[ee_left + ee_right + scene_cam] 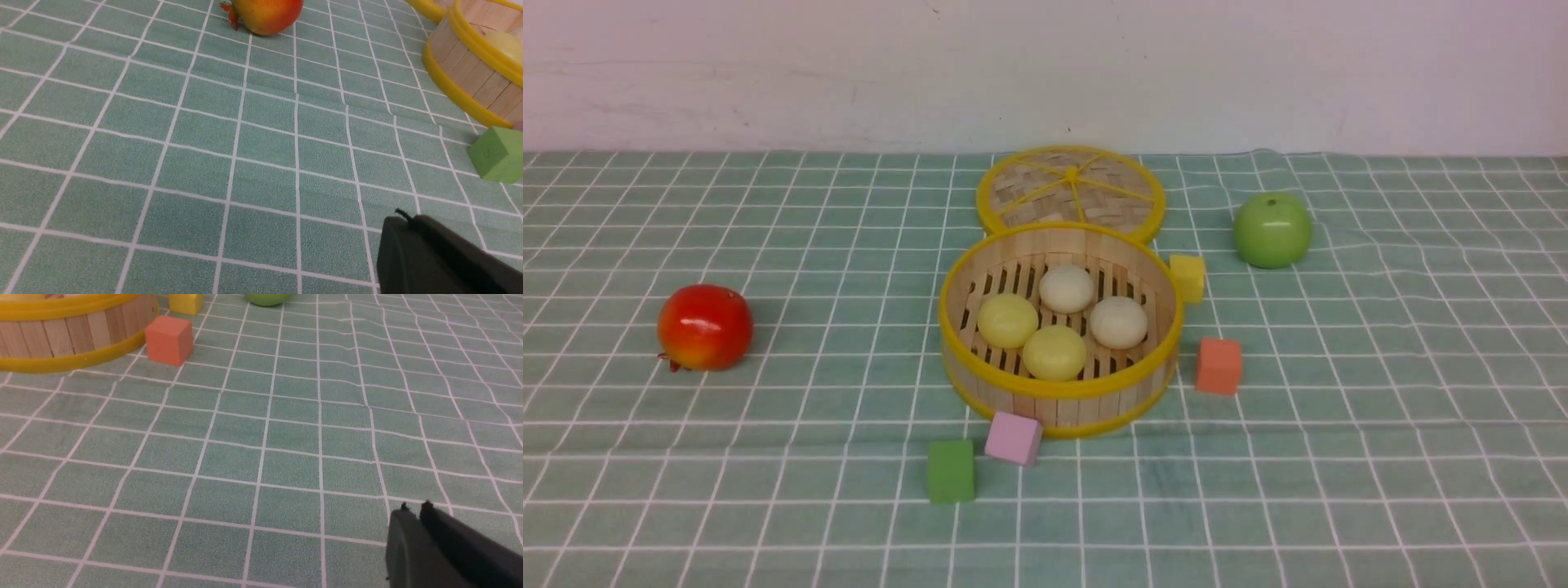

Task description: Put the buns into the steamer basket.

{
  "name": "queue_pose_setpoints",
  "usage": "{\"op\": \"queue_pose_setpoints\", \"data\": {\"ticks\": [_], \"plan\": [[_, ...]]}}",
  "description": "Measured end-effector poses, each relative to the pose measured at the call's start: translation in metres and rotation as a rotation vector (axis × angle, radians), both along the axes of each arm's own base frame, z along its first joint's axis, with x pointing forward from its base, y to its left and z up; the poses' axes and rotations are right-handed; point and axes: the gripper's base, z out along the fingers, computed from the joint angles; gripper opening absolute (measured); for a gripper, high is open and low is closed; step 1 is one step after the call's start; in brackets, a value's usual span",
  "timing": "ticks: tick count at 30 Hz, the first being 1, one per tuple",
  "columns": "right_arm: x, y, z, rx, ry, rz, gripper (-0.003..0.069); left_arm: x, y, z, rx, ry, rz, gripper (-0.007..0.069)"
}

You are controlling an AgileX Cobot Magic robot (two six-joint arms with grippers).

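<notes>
buns (1063,320) domes up in steamer basket (1058,388) | left end effector (404,222) pressed together | right end effector (414,512) pressed together

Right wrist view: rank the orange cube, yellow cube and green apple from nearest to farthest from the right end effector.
1. Orange cube, beside the steamer basket wall.
2. Yellow cube, farther along the basket's side.
3. Green apple, beyond both, away from the basket.
The right end effector sits low in the view, holding nothing.

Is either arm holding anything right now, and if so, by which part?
Nothing is held. The left gripper and right gripper both have their fingers together over bare cloth, and all four buns sit in the steamer basket.
</notes>
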Motion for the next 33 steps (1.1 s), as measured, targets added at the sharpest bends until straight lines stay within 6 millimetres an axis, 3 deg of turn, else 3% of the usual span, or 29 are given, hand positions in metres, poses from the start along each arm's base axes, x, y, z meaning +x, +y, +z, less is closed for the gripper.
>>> {"op": "queue_pose_setpoints", "data": {"ticks": [33], "plan": [[0.0000, 0.0000, 0.0000, 0.000, 0.000, 0.000, 0.0082, 0.0001, 0.0000, 0.0004, 0.000, -0.004, 0.000, -0.0013]]}}
